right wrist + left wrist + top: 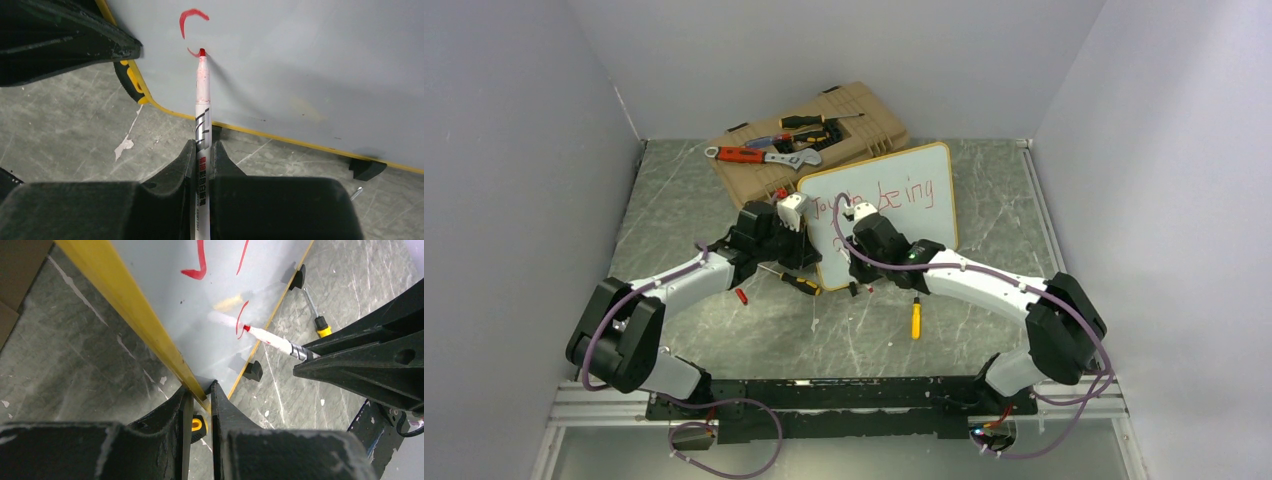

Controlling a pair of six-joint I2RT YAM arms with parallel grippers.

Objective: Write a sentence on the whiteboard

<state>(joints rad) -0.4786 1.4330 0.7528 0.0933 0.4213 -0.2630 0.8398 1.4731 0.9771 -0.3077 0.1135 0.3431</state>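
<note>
L claw (201, 391) clenched on yellow frame edge of whiteboard (160, 295); board runs fwd past its tips. R claw (202, 146) grasping marker (202, 100), red tip touching board just ahead of it, below a curved red stroke. Sentence (902, 195): "being" legible, remainder partly hidden behind claws. Toolbox (864, 115) beyond board.

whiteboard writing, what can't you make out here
- Top view: the middle of the sentence and any second line, hidden behind the left pincer and right pincer.
- Left wrist view: the red strokes run off the picture's top edge; no word is readable.
- Right wrist view: the marker label, partly buried in the right pincer's grip; most of the whiteboard is out of frame.
</note>
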